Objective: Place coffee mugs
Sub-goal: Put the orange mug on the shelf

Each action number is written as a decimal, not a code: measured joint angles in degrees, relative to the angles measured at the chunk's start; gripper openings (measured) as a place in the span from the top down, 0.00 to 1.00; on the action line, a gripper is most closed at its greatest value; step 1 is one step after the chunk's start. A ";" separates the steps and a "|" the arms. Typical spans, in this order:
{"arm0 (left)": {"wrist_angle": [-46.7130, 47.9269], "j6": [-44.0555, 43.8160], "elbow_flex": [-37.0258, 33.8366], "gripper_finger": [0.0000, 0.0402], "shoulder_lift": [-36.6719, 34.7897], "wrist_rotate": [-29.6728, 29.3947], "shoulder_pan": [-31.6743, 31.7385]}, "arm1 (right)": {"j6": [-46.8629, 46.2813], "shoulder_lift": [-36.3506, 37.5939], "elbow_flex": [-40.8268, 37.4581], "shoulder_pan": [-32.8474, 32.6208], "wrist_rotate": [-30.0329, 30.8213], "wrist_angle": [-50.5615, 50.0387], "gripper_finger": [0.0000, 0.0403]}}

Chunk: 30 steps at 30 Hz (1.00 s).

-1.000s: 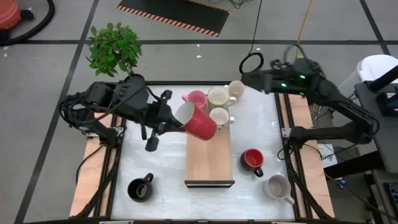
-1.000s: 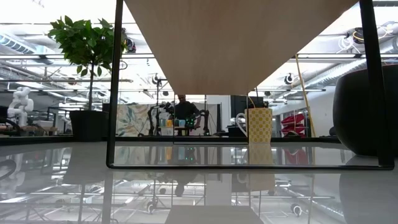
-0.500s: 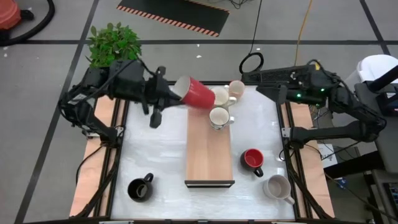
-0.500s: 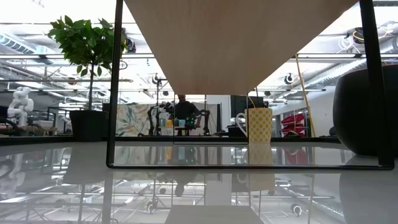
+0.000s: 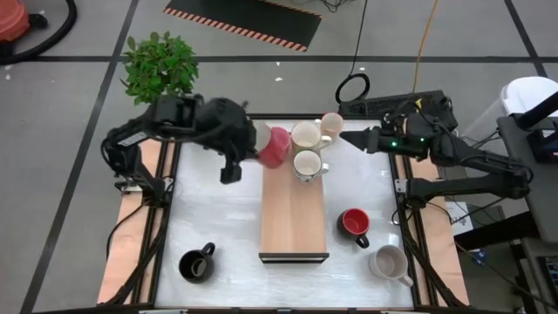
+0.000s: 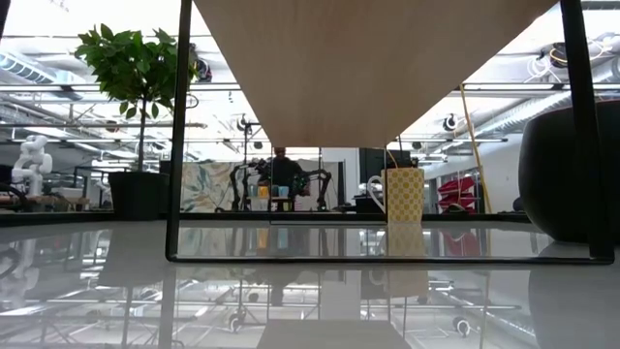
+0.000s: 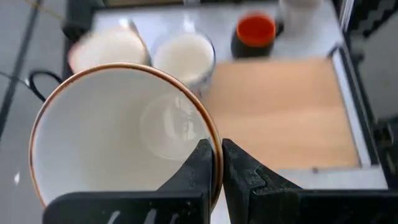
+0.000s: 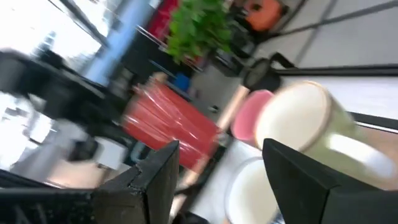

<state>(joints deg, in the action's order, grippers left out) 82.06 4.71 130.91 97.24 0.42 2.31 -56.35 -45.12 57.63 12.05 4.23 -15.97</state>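
We see the left gripper (image 5: 247, 139) at the far end of the wooden board (image 5: 294, 214), where its two fingers (image 7: 200, 163) are pressed together on the rim of a large red mug (image 5: 275, 146), one finger inside the white interior and one outside. This mug is held tilted on its side, with its mouth turned toward the left arm, just beside the group of mugs at the far end of the board. In this group we find a cream mug (image 5: 306, 135), a second cream mug (image 5: 307, 164) just in front of it on the board, and a pale mug (image 5: 331, 124) at the far edge of the table (image 5: 218, 218). In the right wrist view a pink mug (image 8: 249, 121) shows between the red mug and a cream one. The right gripper (image 5: 347, 138) hangs at the far right side of the table, near the pale mug, with its fingers spread apart and nothing between them. Nearer to the front, a small red mug (image 5: 353, 223) stands on the table right of the board, a grey mug (image 5: 389, 262) is beside it at the front right corner, and a black mug (image 5: 195, 264) stands at the front left. A green plant (image 5: 159, 68) stands on the far left corner of the table beyond the left arm.
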 joint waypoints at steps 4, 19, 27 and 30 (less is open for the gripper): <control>3.53 0.06 -0.05 0.96 2.01 -0.44 -1.72 | -1.85 1.82 -4.68 -0.17 0.17 10.28 0.46; 3.64 1.68 0.00 0.95 8.80 -2.02 -5.06 | 0.50 4.52 -7.02 -0.17 1.66 22.16 0.46; 4.50 3.39 0.00 0.94 11.95 -2.73 -4.44 | 0.21 4.34 -7.02 -0.17 1.68 21.72 0.46; 4.02 5.08 0.00 0.94 13.28 -2.55 -4.62 | 0.46 4.36 -7.02 -0.17 1.70 21.73 0.46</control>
<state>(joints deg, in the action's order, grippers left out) 86.08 9.79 130.91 110.53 -2.12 -2.31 -55.90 -40.75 50.61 11.88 5.93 5.76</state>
